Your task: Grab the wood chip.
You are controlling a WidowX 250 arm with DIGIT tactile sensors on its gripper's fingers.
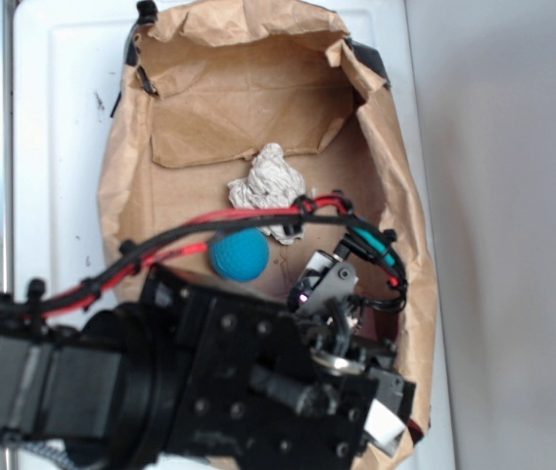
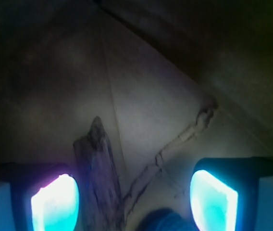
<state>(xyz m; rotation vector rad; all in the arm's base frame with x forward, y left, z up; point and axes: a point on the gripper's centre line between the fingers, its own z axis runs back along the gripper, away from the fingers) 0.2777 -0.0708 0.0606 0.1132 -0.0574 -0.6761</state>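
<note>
Two glowing fingertips [image 2: 55, 204] frame my wrist view, one at each lower corner, standing wide apart with nothing between them in a grip; my end effector [image 2: 134, 204] is fully spread and holds nothing. The wood chip [image 2: 98, 168] lies on the brown paper floor just inside my left-hand fingertip in that view, a dark streaky sliver running from near the bottom edge up to a jagged point. Whether the fingertip touches it I cannot tell. Beside it a pale torn crease [image 2: 175, 149] in the paper runs diagonally up to the right. A dark blue rounded shape [image 2: 163, 221] peeks in at the bottom edge between my fingertips; I cannot say what it is.

From the exterior view, my end effector [image 1: 342, 328] reaches down into an open brown paper bag [image 1: 121, 176], near the bag's lower right wall, and my own black arm [image 1: 161, 382] and wrist hide the chip. A blue ball [image 1: 239, 255] sits on the bag floor just beside my wrist, under the red and black cables [image 1: 161, 250]. A crumpled off-white paper wad [image 1: 270, 186] rests near the bag's middle, just beyond the ball. A tan cardboard flap [image 1: 239, 113] lies flat at the bag's far end. The bag sits on a white table [image 1: 63, 78].
</note>
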